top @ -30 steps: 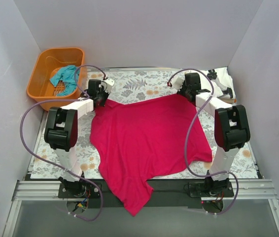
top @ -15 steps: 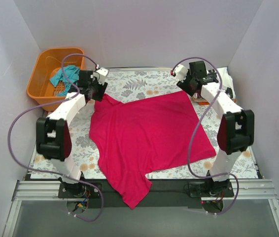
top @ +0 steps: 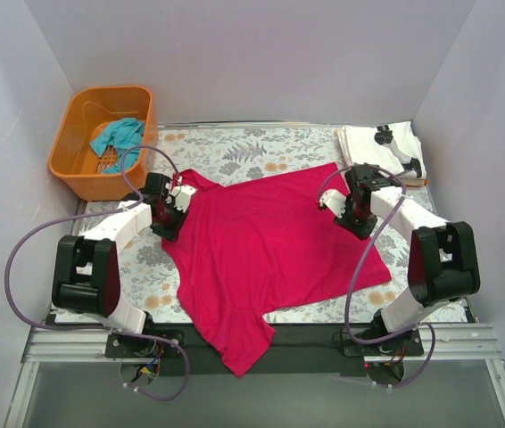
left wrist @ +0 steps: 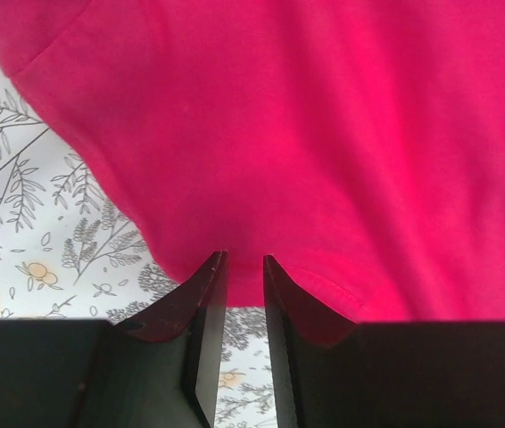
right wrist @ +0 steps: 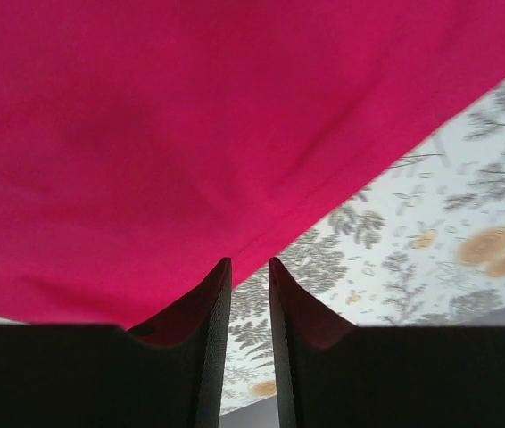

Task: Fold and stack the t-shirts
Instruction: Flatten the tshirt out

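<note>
Floral tabletop (top: 235,147) | magenta-red t-shirt (top: 270,250) spread on it, 1 corner hanging over the near edge | your left gripper (left wrist: 244,257) and right gripper (right wrist: 249,260): jaws narrowly parted at shirt edges, clasping nothing.

Both my arms stretch forward, elbows bent, wrists dipped low. My left end effector (left wrist: 244,259) points down with its two fingers a narrow gap apart. My right end effector (right wrist: 250,261) matches it.
</note>
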Controlling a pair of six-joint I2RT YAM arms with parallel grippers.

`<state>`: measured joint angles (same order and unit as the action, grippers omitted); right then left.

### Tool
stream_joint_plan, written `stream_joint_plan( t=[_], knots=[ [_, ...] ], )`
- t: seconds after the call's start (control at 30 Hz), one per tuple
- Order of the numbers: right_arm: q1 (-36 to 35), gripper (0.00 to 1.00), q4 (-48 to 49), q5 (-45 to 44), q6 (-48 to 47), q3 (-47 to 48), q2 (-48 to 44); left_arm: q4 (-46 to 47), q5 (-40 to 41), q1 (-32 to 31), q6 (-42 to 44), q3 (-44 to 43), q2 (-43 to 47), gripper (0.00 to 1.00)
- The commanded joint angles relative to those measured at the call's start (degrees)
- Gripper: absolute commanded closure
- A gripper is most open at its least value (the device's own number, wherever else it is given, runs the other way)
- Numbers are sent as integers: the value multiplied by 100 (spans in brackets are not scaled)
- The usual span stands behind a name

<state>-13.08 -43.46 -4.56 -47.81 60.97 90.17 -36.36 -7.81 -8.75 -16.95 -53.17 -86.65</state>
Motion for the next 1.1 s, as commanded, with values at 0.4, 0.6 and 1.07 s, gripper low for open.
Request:
stream_joint_plan(
  t=[0.4, 0.6, 1.07],
  knots=[
    [-19, 75, -303, 16, 79, -112, 914, 1140, 1616, 700, 535, -1607, -2662, 79],
    [-370, 75, -479, 306, 342, 318, 1230, 780, 1652, 700, 447, -3407, -3804, 79],
    [-397, 67, -1058, 710, 474, 898, 90, -275, -1223, 376, 1386, -1585, -59, 60]
  ],
)
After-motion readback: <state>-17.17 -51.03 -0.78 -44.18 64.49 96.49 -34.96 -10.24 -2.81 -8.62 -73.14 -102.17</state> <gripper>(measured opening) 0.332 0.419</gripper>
